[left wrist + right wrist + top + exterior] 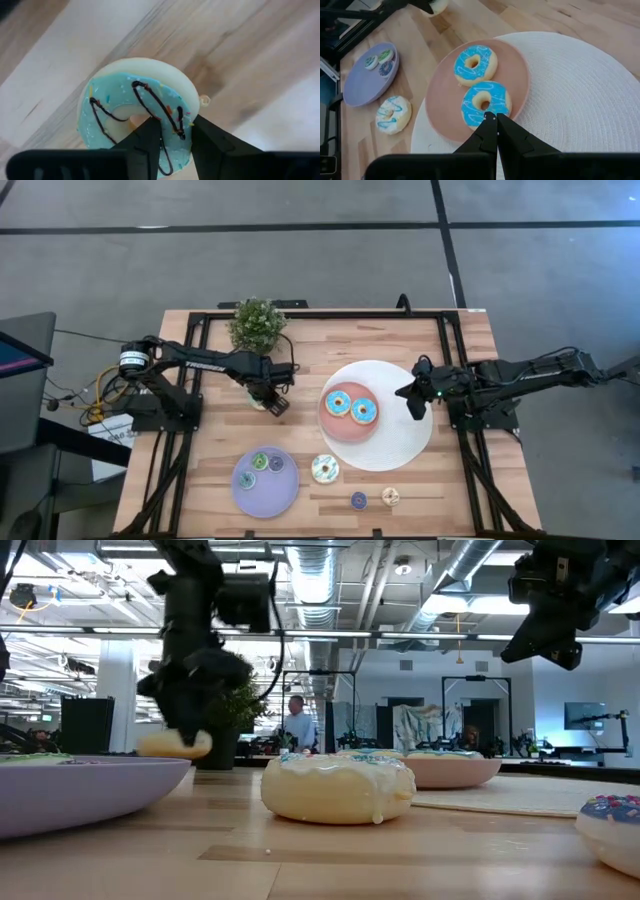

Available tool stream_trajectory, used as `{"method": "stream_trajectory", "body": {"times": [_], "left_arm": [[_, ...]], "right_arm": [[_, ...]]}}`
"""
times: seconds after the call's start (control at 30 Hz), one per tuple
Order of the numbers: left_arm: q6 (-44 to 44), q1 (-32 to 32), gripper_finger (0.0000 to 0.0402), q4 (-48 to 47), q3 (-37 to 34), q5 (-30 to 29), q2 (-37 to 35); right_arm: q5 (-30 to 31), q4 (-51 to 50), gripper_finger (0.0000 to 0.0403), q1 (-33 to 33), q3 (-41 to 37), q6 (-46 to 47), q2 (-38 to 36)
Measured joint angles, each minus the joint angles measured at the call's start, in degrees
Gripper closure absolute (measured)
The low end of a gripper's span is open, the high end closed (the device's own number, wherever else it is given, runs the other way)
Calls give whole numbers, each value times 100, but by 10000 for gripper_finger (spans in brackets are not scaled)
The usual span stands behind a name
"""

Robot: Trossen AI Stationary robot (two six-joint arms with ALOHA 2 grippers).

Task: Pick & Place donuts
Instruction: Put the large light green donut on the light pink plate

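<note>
Left jaws pinching a teal-iced donut clear of the desk; right jaws pressed together above the white mat.

In the left wrist view one finger passes through the donut's hole and the other bears on its outer rim; the low view shows this donut lifted above the wood, near the potted plant. Two blue-iced donuts lie on the pink plate, which rests on a white round mat. A pale-iced donut lies on the desk between the lavender plate and the mat. Three tiny donuts sit on the lavender plate. Two more tiny ones lie near the front edge.
</note>
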Motion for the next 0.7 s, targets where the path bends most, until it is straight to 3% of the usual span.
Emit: {"method": "stream_trajectory", "body": {"times": [0.4, 0.6, 0.7], "left_arm": [[-489, -596, 319, -50, 1348, -236, 0], [-875, -1024, 319, 746, 1884, -304, 0], [-968, -1237, 319, 1206, 2000, -629, 0]], "right_arm": [[173, 463, 403, 0, 4, -2, 444], [171, 464, 403, 0, 4, 0, 1066], [127, 461, 403, 0, 13, 187, 1326]]}}
